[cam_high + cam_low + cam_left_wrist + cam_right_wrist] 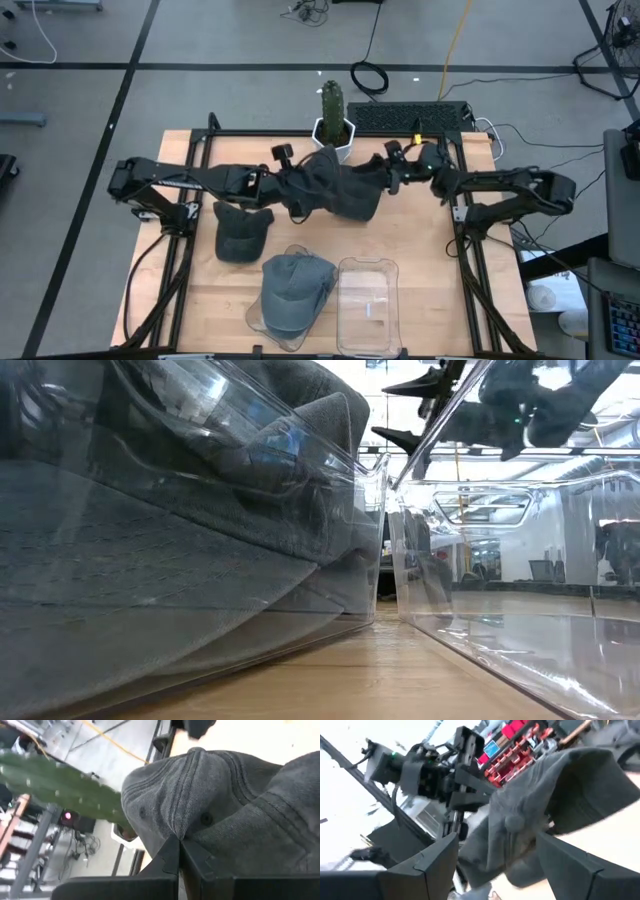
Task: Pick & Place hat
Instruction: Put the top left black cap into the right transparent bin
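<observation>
A dark grey hat (340, 188) hangs above the table's middle, in front of the cactus pot. My left gripper (292, 188) is shut on its left end; the left wrist view shows the crown (215, 785) just past the fingertips. My right gripper (497, 865) is open at the hat's right end (380, 180), with hat cloth (540, 810) between its spread fingers. A second dark hat (242, 232) lies flat on the table. A grey-blue hat (293, 295) sits in a clear bin at the near edge. My left gripper pinches a fold of the crown's cloth (186, 839) between its two shut fingers. It comes from the table's left, slanting a little downward. The hat is lifted clear of the table and sags to the right of the fingers. My right gripper: I cannot tell whether its fingers touch the cloth between them.
A cactus in a white pot (333, 118) stands just behind the held hat, with a black keyboard (410, 118) to its right. An empty clear bin (368, 305) sits beside the bin with the hat; both fill the low view (520, 560).
</observation>
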Tool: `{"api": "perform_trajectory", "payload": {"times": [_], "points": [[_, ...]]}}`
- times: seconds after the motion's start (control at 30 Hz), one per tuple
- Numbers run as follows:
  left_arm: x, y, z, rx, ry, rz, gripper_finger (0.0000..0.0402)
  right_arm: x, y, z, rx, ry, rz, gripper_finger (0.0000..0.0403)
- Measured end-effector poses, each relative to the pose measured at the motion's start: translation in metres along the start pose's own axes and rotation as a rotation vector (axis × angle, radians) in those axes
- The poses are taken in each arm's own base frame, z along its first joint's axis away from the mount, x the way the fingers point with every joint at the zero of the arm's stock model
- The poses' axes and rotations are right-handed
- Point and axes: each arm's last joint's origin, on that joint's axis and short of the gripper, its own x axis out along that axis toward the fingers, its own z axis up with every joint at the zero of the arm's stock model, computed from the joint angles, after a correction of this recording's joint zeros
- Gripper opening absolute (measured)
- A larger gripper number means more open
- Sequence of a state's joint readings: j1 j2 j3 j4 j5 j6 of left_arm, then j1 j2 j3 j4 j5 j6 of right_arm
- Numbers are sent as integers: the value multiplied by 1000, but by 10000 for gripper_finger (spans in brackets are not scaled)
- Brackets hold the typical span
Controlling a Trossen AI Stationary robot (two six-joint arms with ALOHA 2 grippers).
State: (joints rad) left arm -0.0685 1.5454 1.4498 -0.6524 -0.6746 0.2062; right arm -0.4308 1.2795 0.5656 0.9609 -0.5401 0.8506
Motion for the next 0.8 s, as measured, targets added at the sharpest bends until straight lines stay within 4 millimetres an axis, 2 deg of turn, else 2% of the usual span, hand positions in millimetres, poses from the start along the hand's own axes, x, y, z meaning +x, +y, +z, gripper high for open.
{"api": "perform_trajectory", "payload": {"times": [0.23, 0.33, 0.67, 0.8], "points": [[12, -15, 9, 83, -45, -9, 0, 31, -5, 4, 77, 84, 58, 258], [15, -20, 7, 114, -24, -9, 0, 43, -8, 3, 97, 117, 78, 258], [17, -20, 8, 128, -25, 2, 1, 54, -17, -6, 136, 145, 58, 258], [17, -20, 10, 114, -45, -3, 1, 55, -18, -5, 118, 100, 31, 235]]}}
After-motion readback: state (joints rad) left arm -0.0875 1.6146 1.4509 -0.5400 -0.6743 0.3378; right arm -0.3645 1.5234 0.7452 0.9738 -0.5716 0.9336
